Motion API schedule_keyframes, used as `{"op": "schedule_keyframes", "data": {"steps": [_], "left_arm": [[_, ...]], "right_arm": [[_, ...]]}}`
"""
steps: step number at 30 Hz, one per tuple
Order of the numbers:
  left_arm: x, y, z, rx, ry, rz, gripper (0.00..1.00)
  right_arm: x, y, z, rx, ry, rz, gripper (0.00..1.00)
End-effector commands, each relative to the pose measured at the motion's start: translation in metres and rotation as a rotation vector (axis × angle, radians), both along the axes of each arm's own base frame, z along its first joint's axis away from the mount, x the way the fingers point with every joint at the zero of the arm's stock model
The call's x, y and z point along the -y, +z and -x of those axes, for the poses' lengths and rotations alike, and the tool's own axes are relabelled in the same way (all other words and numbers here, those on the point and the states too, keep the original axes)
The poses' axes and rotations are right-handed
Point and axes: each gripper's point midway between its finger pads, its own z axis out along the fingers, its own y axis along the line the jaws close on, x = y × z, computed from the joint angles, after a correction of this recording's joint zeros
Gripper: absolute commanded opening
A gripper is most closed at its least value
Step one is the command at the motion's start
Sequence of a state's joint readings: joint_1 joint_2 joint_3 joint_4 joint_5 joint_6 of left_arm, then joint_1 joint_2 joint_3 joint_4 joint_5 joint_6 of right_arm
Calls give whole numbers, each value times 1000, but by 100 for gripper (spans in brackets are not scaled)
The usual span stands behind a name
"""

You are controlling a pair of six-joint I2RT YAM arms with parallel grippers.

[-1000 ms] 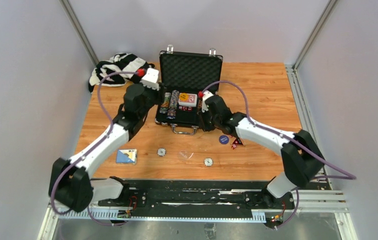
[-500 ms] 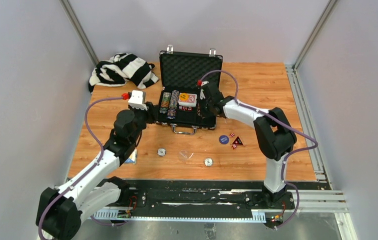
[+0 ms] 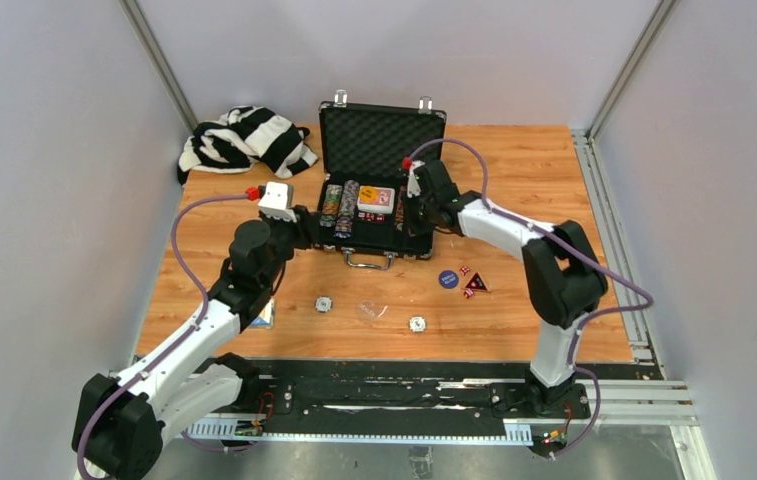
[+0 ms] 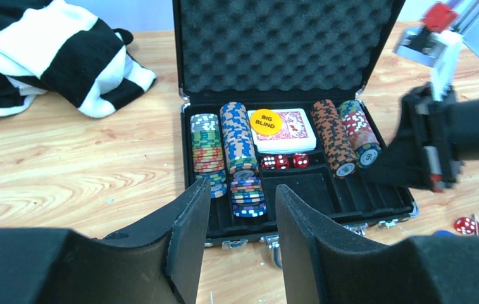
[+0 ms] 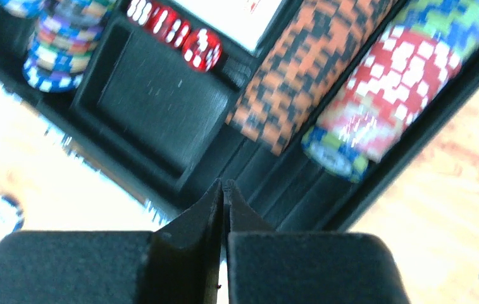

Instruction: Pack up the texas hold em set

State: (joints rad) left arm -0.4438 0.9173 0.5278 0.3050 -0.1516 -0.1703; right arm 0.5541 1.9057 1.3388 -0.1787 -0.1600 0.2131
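Top external view: a wooden counter (image 3: 514, 160) between pale walls (image 3: 54, 200), with a striped cloth (image 3: 244, 138) at its far left corner. The left gripper (image 4: 242, 196) hangs spread and empty just left of the open briefcase (image 3: 382, 140), which sits mid-counter with its foam lid upright. Inside are chips (image 4: 240, 142) in rows at both ends, and between them a card deck (image 4: 290, 130) topped by a yellow button (image 4: 264, 121), then red dice (image 4: 284, 161). The right gripper (image 5: 223, 187), pressed together and empty, hovers over the case's right end. A blue button (image 3: 448, 279) lies on the counter at front right.
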Motion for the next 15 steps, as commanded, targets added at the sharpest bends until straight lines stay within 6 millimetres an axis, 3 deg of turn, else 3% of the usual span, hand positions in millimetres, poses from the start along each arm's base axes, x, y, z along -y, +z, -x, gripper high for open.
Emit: {"op": "schedule_keyframes", "data": {"steps": [1, 3, 5, 8, 11, 15], "left_arm": [[1, 0, 3, -2, 10, 66, 52], [-5, -7, 4, -24, 66, 141, 88], [-9, -10, 6, -16, 87, 164, 100], [-6, -17, 8, -49, 69, 164, 98], [-5, -31, 10, -163, 93, 157, 98], [-1, -53, 15, -266, 70, 70, 98]], "right_arm": [[2, 37, 31, 47, 46, -94, 3], [2, 46, 46, 66, 66, -111, 5], [-1, 53, 62, 92, 110, -114, 9], [-9, 53, 93, 150, 199, -12, 21], [-12, 40, 126, 120, 247, 89, 44], [9, 21, 158, 76, 194, 112, 64]]}}
